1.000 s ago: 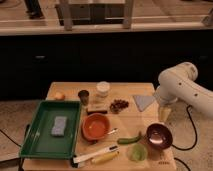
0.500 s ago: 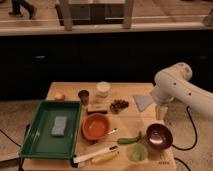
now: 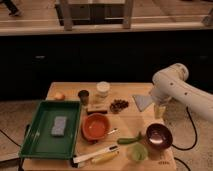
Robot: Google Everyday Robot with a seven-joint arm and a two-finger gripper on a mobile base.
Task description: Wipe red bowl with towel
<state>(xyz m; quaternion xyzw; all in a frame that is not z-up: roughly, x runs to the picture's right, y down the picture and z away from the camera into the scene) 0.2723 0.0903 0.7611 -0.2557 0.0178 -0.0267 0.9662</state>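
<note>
While the white arm [image 3: 175,89] hung over the right side of the table [image 3: 131,120], the gripper [image 3: 160,109] pointed down just beside the towel [image 3: 142,102], fingers spread with nothing between them. The towel lay flat just left of the gripper in the view, its long edge running across the table. The red bowl [image 3: 95,126] sat well further left and nearer the front, next to the green tray [image 3: 30,131]. A short shift left and down looked like the call. The fingertips were hard to make out, and the towel's right edge seemed hidden behind the arm.
</note>
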